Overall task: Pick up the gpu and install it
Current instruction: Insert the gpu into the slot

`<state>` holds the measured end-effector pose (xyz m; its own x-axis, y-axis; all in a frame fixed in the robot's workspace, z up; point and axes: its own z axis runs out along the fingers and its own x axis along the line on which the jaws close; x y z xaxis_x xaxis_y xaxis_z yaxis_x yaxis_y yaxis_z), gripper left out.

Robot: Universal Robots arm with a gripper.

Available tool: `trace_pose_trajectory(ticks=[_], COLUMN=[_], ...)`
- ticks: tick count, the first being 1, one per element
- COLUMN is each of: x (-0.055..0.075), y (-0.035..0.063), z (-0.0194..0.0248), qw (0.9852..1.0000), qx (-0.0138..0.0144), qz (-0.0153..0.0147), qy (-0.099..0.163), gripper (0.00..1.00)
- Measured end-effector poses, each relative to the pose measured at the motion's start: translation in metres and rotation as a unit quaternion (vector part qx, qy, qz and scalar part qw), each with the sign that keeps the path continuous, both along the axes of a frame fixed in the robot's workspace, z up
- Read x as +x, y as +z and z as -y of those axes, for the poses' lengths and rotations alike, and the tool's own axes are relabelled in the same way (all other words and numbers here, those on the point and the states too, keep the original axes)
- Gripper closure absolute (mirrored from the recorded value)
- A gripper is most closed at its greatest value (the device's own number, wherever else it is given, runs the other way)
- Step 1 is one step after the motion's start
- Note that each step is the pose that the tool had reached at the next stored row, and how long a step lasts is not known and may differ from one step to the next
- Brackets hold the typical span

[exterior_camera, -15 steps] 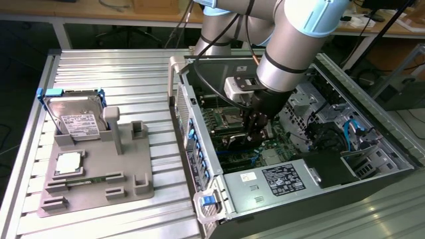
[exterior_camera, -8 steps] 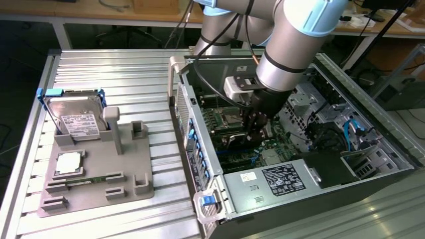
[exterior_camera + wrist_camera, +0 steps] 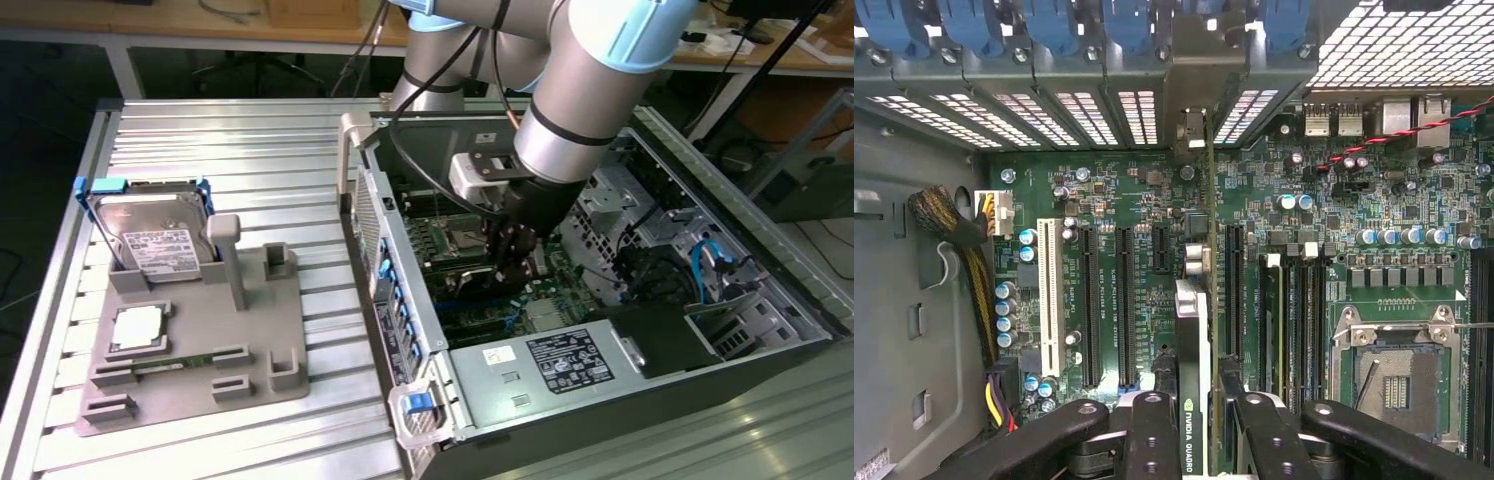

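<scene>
Pincer [image 3: 1204, 425] clasps gpu [image 3: 1192, 335] edge-on over motherboard [image 3: 1114, 190], slots [image 3: 1125, 300] free either side.

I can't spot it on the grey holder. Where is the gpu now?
In the wrist view the gpu stands edge-on in the gripper, over the green motherboard among its long black slots, inside the open computer case at the exterior view's right.

On the table [image 3: 240, 130], a holder [image 3: 200, 385] lies at the exterior view's left, with a hard drive [image 3: 154, 240] upright at its far end. The open case [image 3: 367, 230] lies just beside it, on the right. Inside, the gripper [image 3: 514, 268] holds the gpu [image 3: 1192, 320] edge-on over the motherboard [image 3: 1144, 200]; a power supply [image 3: 561, 365] sits at the near end.
</scene>
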<state>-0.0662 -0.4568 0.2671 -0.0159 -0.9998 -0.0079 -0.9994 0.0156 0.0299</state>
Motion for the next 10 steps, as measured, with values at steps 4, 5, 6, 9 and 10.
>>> trace_pose_trajectory(ticks=[4,5,6,9,10], x=[0.0000,-0.0002,-0.0001,-0.0001,-0.0003], y=[-0.0002,-0.0003,-0.0003,-0.0005,-0.0010], z=[-0.0005,-0.0014,-0.0016,-0.0016,-0.0016], qw=[1.0000,1.0000,1.0000,1.0000,1.0000], qx=[0.0000,0.0000,0.0000,-0.0001,0.0001], qz=[0.0000,0.0000,0.0000,-0.0001,0.0000], qy=[0.000,0.000,0.000,0.000,0.000], gripper=[0.73,0.73,0.73,0.73,0.73])
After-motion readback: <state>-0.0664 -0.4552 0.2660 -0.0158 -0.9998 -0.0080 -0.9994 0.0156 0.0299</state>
